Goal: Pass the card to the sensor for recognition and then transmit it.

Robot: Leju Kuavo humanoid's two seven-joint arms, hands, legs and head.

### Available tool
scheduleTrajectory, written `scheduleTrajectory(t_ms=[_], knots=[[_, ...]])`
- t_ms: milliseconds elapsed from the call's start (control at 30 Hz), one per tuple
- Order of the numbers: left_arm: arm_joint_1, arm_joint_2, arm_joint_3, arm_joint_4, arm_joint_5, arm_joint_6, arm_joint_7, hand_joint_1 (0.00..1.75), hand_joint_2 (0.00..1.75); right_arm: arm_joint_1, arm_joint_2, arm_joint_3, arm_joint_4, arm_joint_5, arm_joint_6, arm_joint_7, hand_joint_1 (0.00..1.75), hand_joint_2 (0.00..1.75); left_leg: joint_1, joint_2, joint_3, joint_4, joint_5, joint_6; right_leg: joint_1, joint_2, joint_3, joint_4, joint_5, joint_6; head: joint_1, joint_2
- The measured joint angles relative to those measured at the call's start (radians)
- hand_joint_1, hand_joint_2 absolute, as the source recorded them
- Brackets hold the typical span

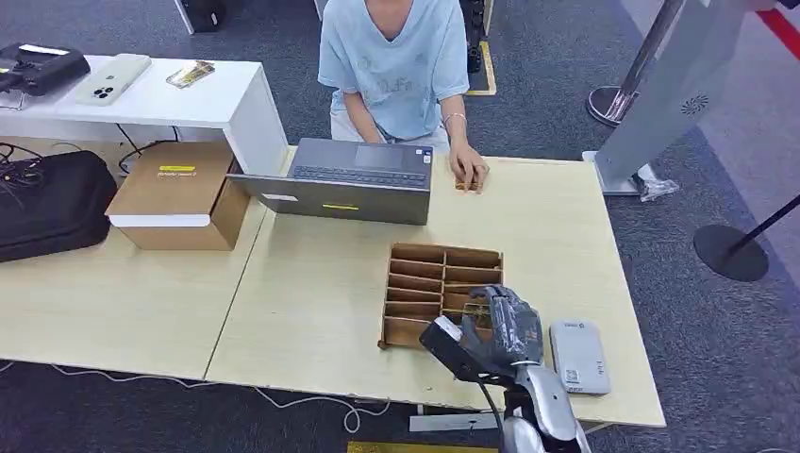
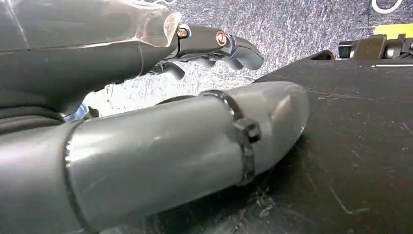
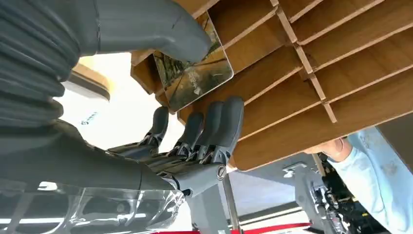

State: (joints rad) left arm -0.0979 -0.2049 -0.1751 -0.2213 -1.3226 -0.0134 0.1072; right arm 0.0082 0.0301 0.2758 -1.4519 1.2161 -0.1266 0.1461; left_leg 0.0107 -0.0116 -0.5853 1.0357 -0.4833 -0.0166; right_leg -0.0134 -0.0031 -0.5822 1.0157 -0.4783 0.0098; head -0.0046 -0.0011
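One thin picture card (image 3: 195,73) is still to be pinched by the grey right hand (image 1: 500,326) at the brown wooden slotted box (image 1: 443,269), so the flat grey sensor (image 1: 578,356) on its right comes only after that.

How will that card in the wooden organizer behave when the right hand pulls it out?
The card looks thin, flat and glossy, so probably stiff, light and somewhat slippery. It stands in a slot of the wooden organizer, so it may tip sideways. The right hand is at it; no grip yet.

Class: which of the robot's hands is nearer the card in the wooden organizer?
Right. The right hand is at the organizer, its thumb touching the card. The left hand hangs above carpet beside the robot's body.
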Motion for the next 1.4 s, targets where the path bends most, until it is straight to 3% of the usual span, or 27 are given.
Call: scheduleTrajectory(t_ms=[200, 400, 600, 1033, 1400], knots=[[-0.002, 0.000, 0.000, 0.000, -0.002, -0.003, 0.000, 0.00, 0.00, 0.004, 0.000, -0.003, -0.009, 0.001, 0.000, 0.006, 0.94, 1.75, 0.000, 0.000, 0.000, 0.000, 0.000, 0.000, 0.000, 0.000, 0.000, 0.000, 0.000, 0.000, 0.000, 0.000], [-0.003, 0.000, 0.000, 0.000, -0.003, -0.003, 0.000, 0.00, 0.00, 0.012, 0.000, -0.007, -0.016, 0.015, 0.000, 0.007, 0.87, 1.75, 0.000, 0.000, 0.000, 0.000, 0.000, 0.000, 0.000, 0.000, 0.000, 0.000, 0.000, 0.000, 0.000, 0.000], [-0.004, 0.000, 0.000, 0.000, -0.006, -0.006, 0.000, 0.00, 0.00, 0.016, 0.000, -0.008, -0.019, 0.016, 0.003, 0.007, 0.99, 1.75, 0.000, 0.000, 0.000, 0.000, 0.000, 0.000, 0.000, 0.000, 0.000, 0.000, 0.000, 0.000, 0.000, 0.000], [-0.007, 0.000, 0.002, 0.000, -0.006, -0.014, 0.000, 0.00, 0.00, 0.011, 0.000, -0.008, -0.007, 0.017, 0.009, 0.007, 0.91, 1.75, 0.000, 0.000, 0.000, 0.000, 0.000, 0.000, 0.000, 0.000, 0.000, 0.000, 0.000, 0.000, 0.000, 0.000], [-0.007, 0.000, 0.011, 0.000, -0.003, -0.014, 0.000, 0.00, 0.00, 0.004, 0.000, -0.008, 0.001, 0.017, 0.011, 0.006, 1.05, 1.75, 0.000, 0.000, 0.000, 0.000, 0.000, 0.000, 0.000, 0.000, 0.000, 0.000, 0.000, 0.000, 0.000, 0.000]])
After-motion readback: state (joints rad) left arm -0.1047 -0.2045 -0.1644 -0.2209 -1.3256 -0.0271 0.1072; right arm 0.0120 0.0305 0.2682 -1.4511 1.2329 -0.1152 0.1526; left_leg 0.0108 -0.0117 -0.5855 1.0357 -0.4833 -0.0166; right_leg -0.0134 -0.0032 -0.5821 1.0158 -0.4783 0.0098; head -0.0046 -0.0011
